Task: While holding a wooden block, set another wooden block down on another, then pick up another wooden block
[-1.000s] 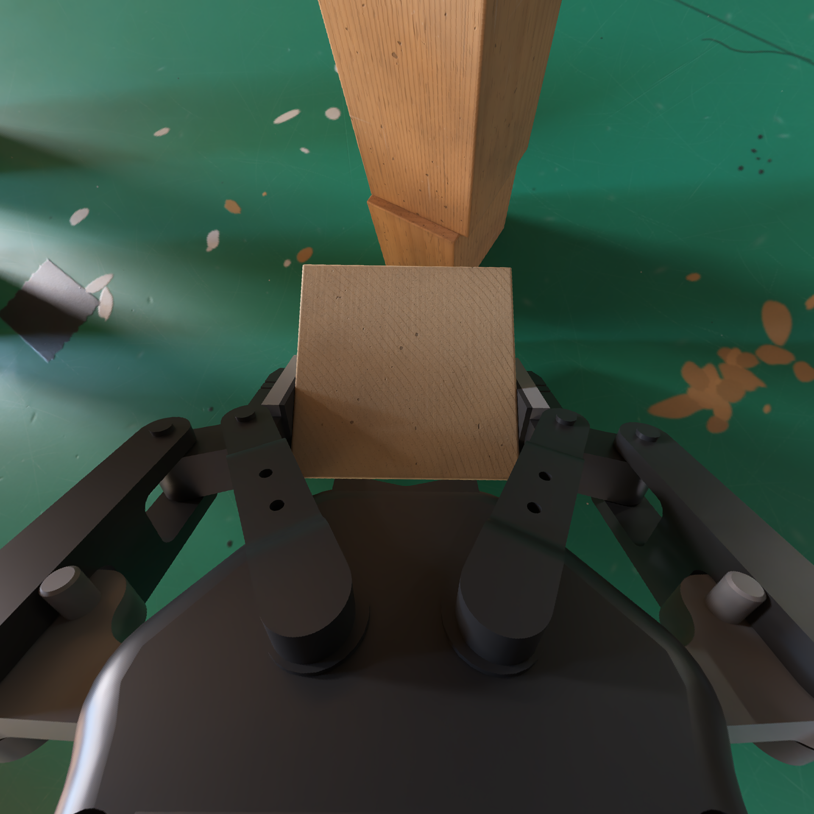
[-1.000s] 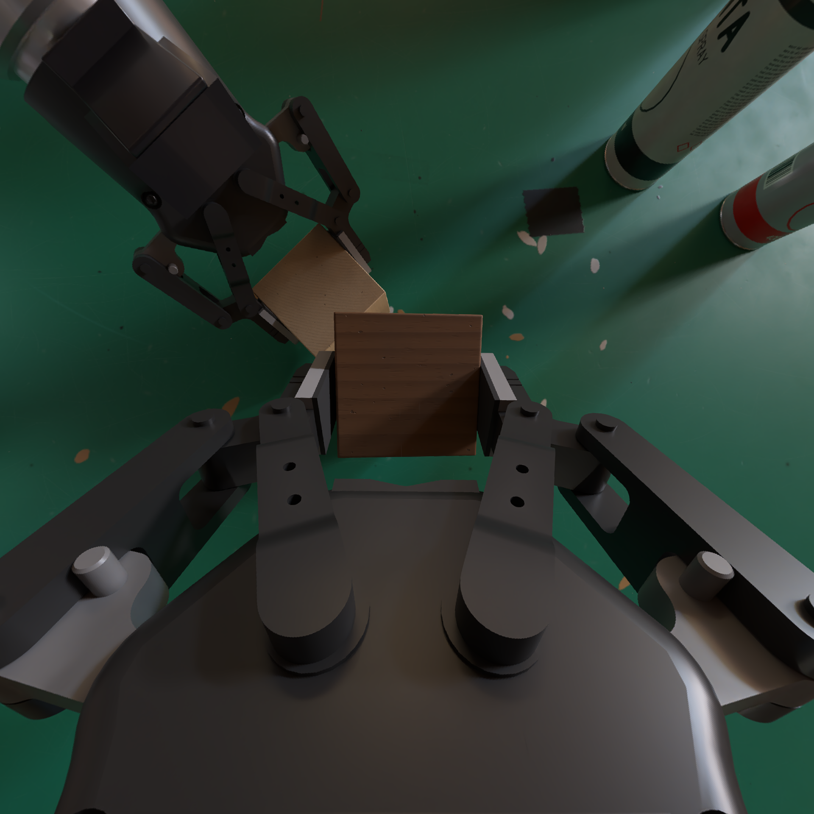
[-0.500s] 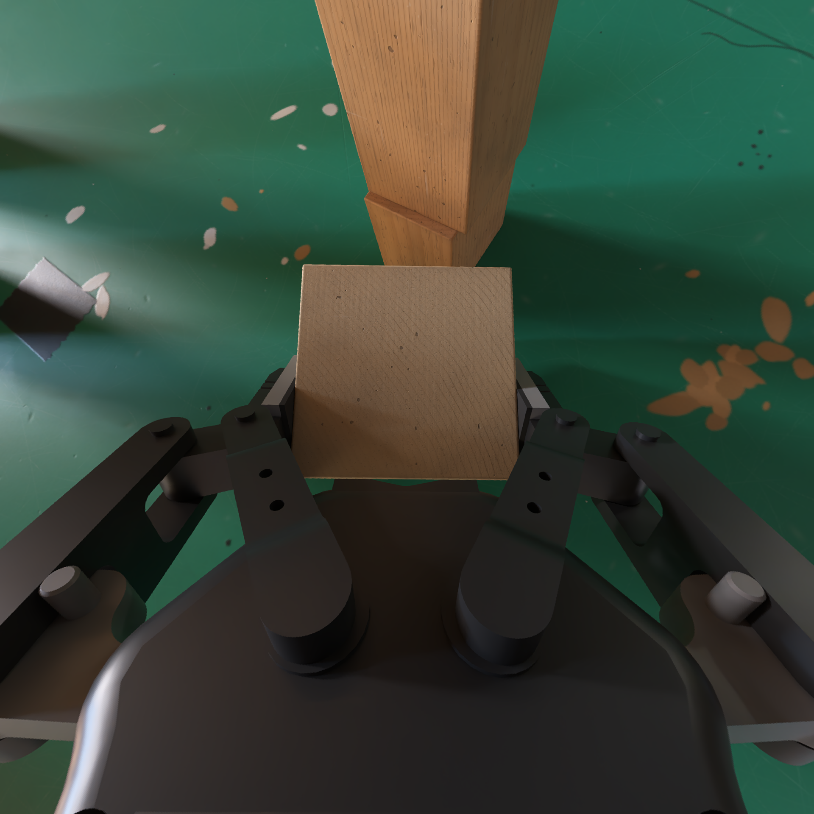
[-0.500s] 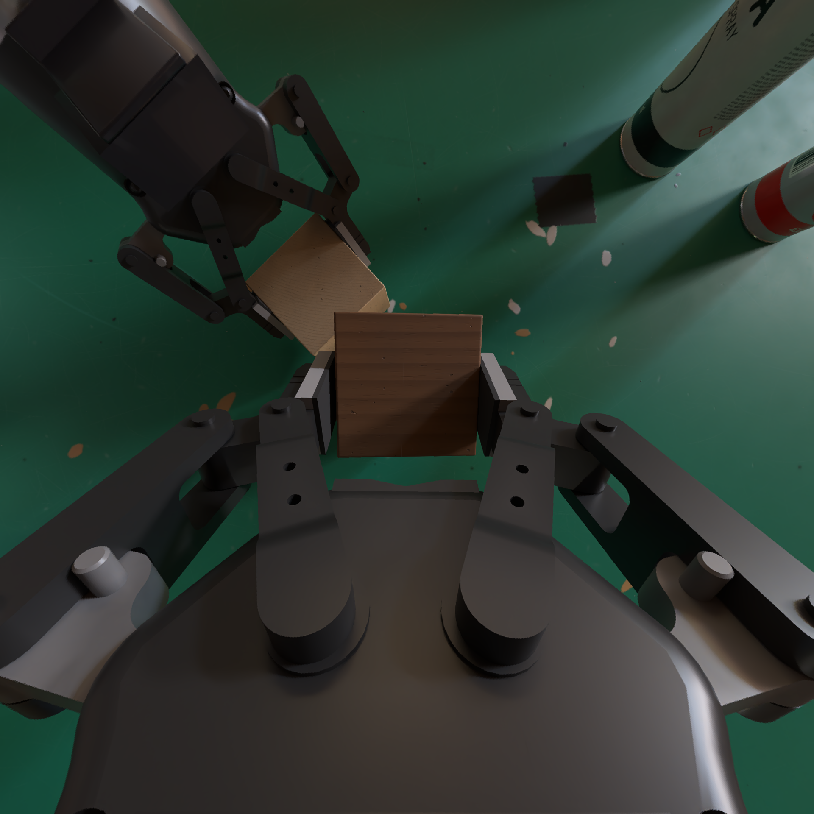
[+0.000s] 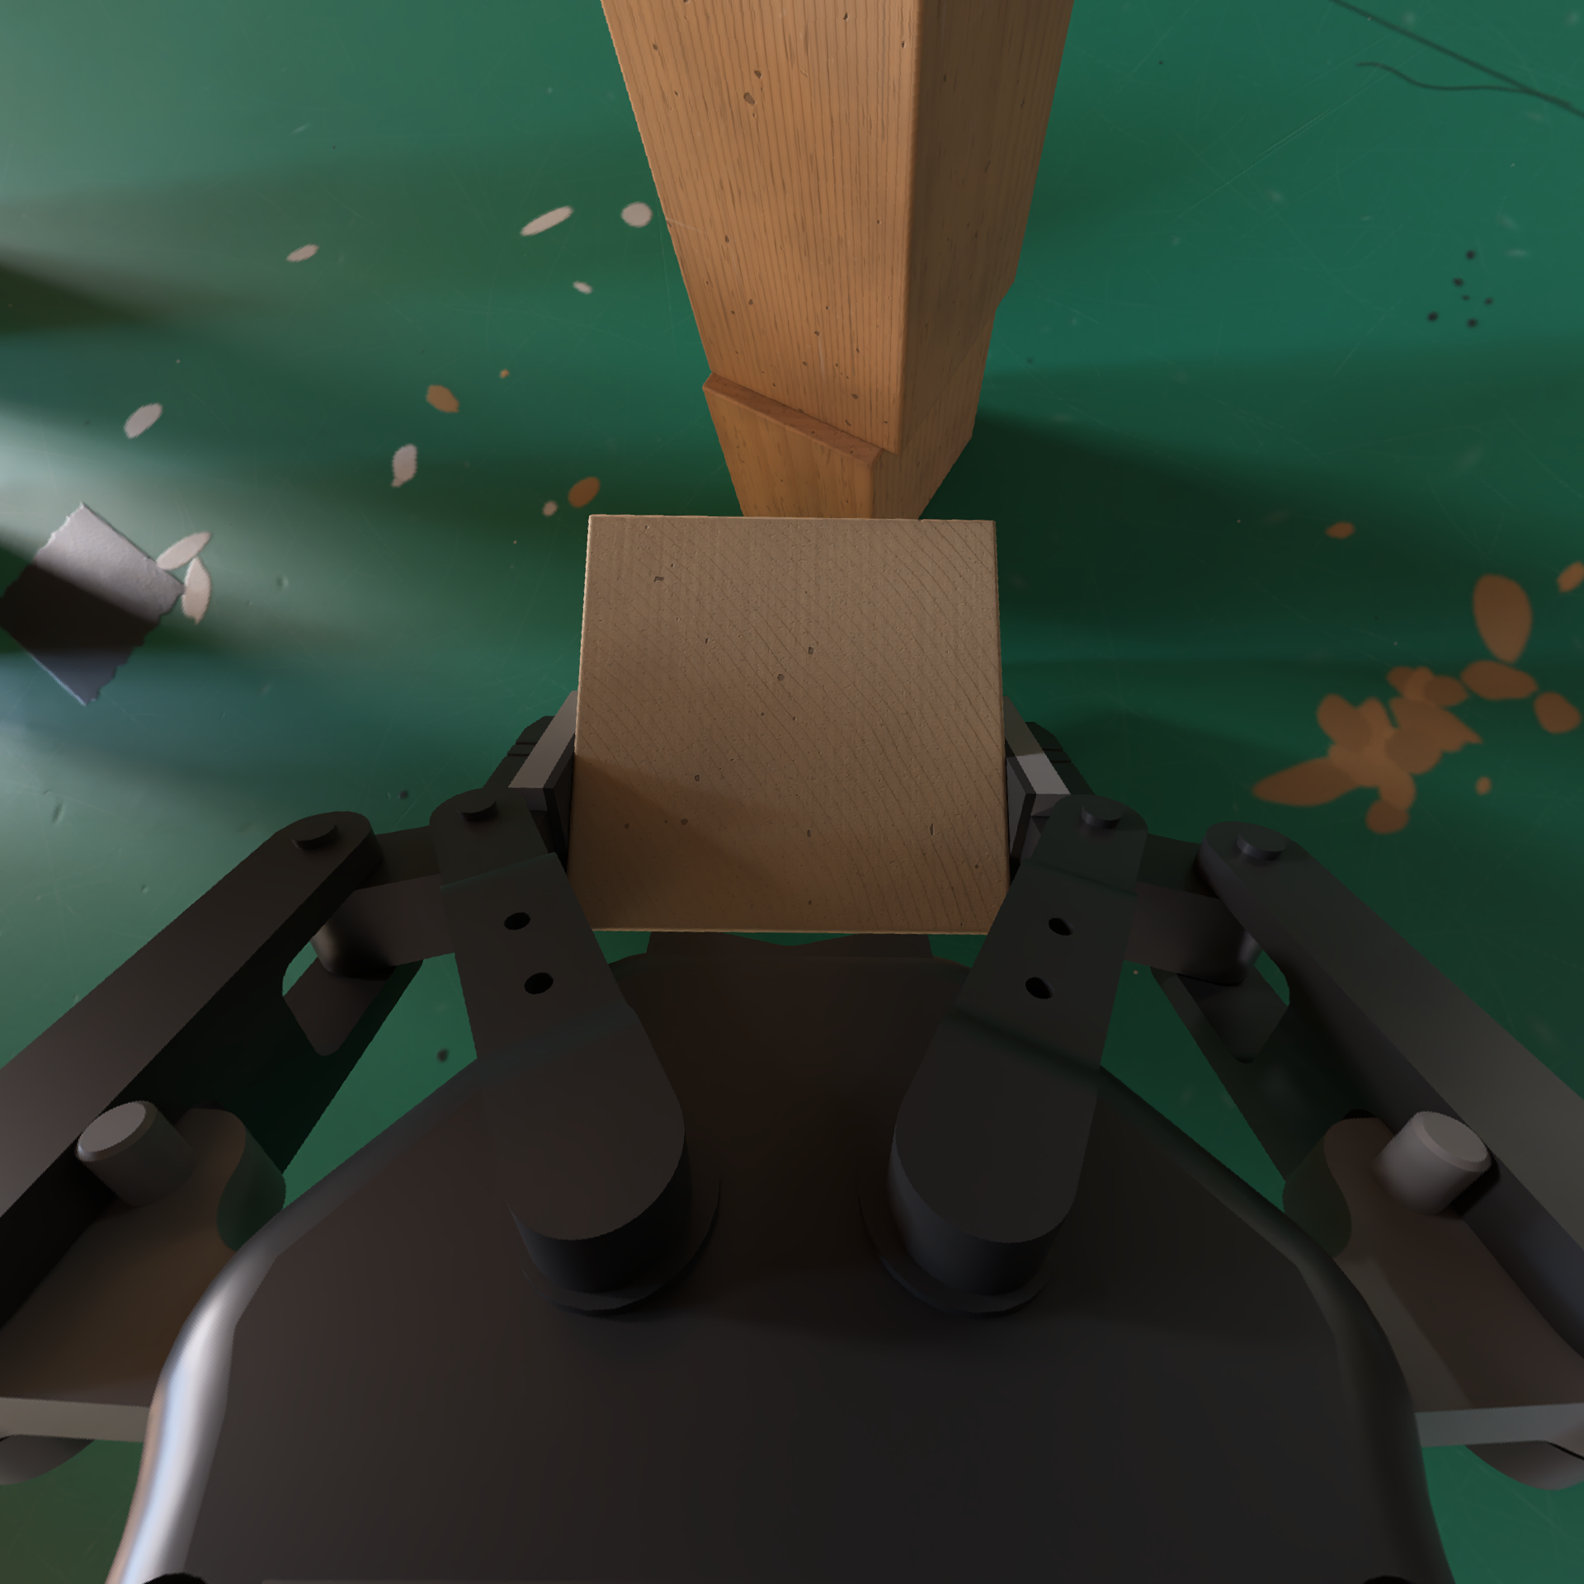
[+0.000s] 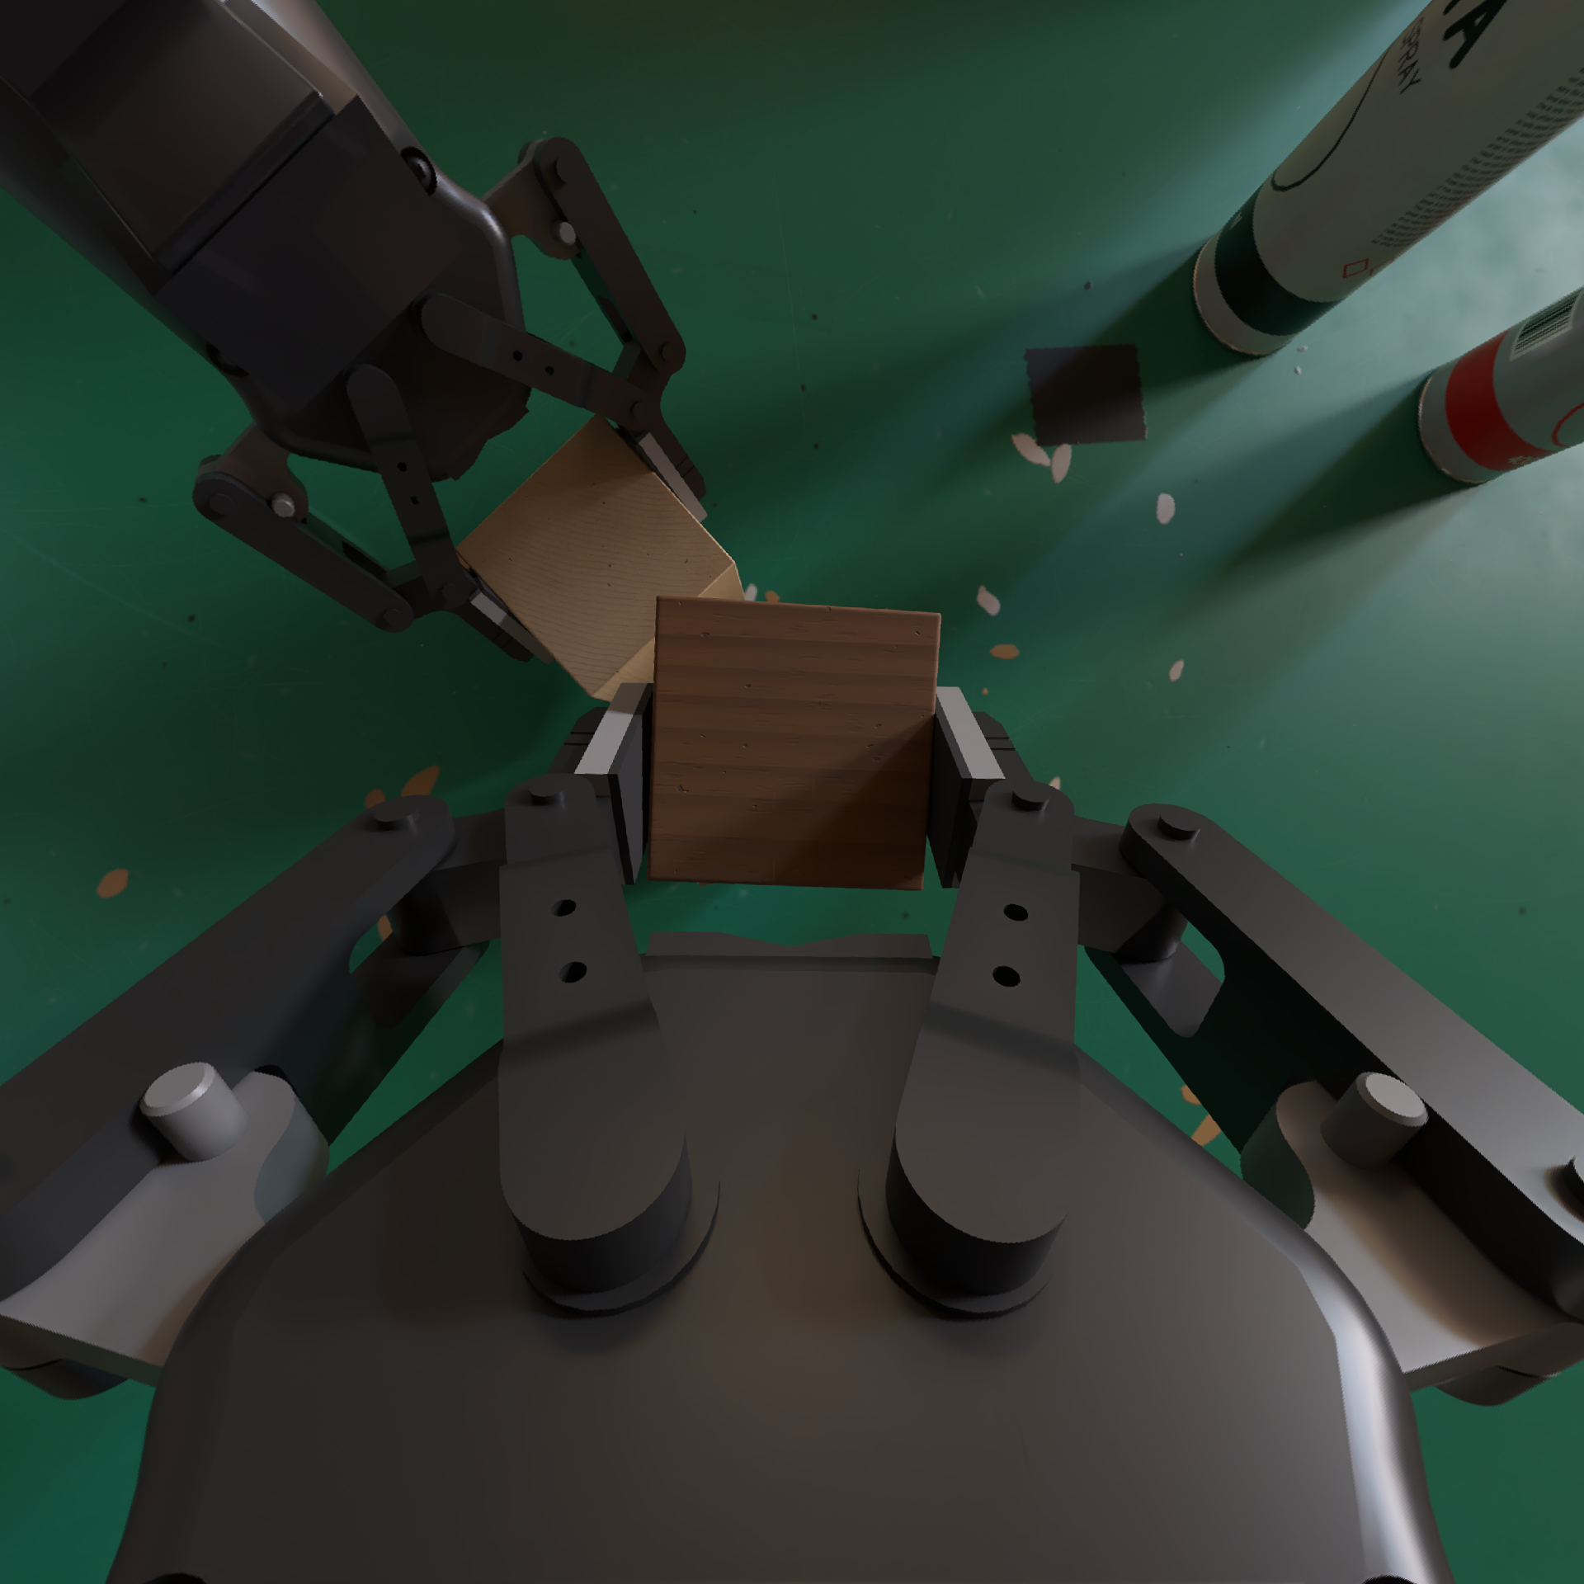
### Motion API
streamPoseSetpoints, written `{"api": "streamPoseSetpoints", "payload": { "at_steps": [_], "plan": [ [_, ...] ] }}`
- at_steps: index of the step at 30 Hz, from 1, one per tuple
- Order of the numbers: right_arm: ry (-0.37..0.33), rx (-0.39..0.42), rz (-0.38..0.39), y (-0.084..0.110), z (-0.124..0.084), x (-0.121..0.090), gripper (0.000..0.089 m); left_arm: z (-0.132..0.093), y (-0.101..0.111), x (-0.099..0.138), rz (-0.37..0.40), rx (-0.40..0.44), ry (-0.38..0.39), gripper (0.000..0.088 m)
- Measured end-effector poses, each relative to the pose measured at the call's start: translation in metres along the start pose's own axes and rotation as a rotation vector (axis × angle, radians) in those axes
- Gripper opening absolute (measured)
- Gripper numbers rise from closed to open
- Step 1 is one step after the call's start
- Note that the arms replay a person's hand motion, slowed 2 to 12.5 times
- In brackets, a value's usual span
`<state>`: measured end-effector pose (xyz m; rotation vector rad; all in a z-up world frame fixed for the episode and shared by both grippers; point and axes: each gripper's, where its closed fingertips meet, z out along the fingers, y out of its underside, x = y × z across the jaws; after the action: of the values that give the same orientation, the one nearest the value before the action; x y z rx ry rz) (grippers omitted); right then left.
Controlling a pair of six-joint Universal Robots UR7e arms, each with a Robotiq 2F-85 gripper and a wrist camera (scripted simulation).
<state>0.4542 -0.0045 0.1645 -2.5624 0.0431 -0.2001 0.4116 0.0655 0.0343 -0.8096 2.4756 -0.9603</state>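
On the green, paint-flecked table [image 5: 257, 154], your left gripper [image 5: 789, 771] clamps the pale block [image 5: 789, 729], barely shifted; ahead, your right gripper [image 6: 789, 771] has lowered slightly, gripping the dark block [image 6: 789, 746], stack [image 5: 840, 257] untouched.

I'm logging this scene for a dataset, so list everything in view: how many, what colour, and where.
Pale block: 1, light tan, held in the left pincer.
Dark block: 1, dark brown, held in the right pincer.
Stack: at least 2 orange-brown blocks, one on the other and skewed, standing ahead of the pale block in the left wrist view.
Cans: 2 standing at upper right in the right wrist view, one white with a dark band, one with a red band.
Patch: 1, dark square, flat on the table near the cans.
Table: 1, green, flecked with pale and orange spots.
Left pincer: 1, dark grey.
Right pincer: 1, dark grey.
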Motion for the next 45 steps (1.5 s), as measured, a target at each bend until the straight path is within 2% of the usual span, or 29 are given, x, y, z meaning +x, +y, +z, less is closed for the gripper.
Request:
{"api": "streamPoseSetpoints", "payload": {
  "at_steps": [6,16,25,34,40,45],
  "plan": [
    [0.033,0.008,0.003,-0.001,-0.002,0.0052,0.0521,0.0001,-0.0001,0.001,0.002,-0.001,0.003,0.0691],
    [0.016,0.003,0.003,0.0007,0.0005,0.0039,0.0521,0.0012,0.0011,0.0031,0.009,-0.009,0.008,0.0691],
    [0.003,0.028,-0.026,-0.0014,0.0014,0.0025,0.052,0.0023,0.0021,0.0038,0.012,-0.016,0.009,0.0691],
    [0.018,0.048,-0.077,-0.0019,-0.0001,0.0039,0.0521,0.0034,0.0033,0.0043,0.012,-0.021,0.012,0.0691],
    [0.044,0.108,-0.146,-0.0074,-0.0055,0.0055,0.0521,0.0042,0.0039,0.0052,0.016,-0.026,0.013,0.0691],
    [0.028,0.151,-0.206,-0.0086,-0.0077,0.0019,0.0521,0.0048,0.0042,0.0061,0.018,-0.028,0.017,0.0691]
  ]
}}
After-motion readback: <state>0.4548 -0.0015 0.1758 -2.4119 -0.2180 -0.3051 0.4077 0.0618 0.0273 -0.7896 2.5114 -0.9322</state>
